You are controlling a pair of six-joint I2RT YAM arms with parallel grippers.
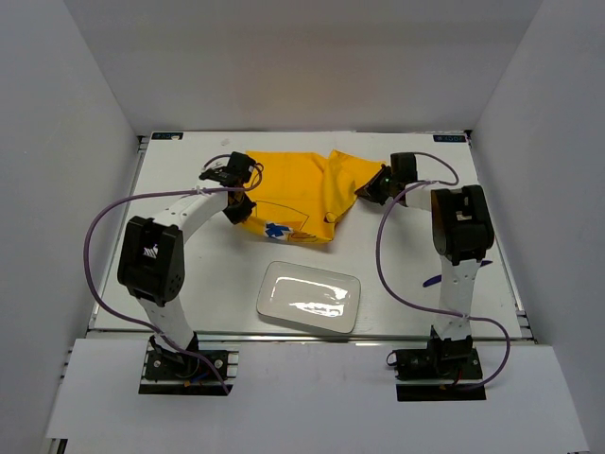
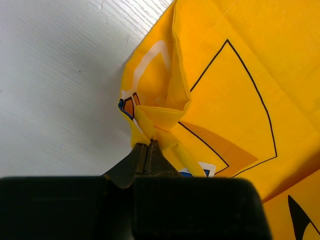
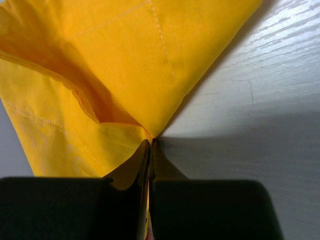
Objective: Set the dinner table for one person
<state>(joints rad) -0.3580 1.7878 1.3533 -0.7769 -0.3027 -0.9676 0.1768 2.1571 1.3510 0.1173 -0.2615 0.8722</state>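
Yellow cloth mat at 12 o'clock on the white table, rumpled and folded over itself. Printed with black outlines, orange shapes and a blue-and-white patch, the picture cut up by the folds.

Left fingers pressed together on a bunched corner at the mat's 9 o'clock edge, cloth puckering just above the tips. Right fingers likewise pinched tight on a yellow fold with a stitched hem, at the mat's 3 o'clock edge.

White rectangular plate at 6 o'clock from the mat, near it but apart, glossy with glare.

Table filling the middle of the overhead view, boxed in by plain pale walls at 9, 12 and 3 o'clock. Metal rail along the 6 o'clock edge, both arm bases just beyond it. Shows a faint painted grain in the wrist views. Small dark labels on the far edge at 11 and 1 o'clock, too small to read. Purple cables looping out beside each arm.
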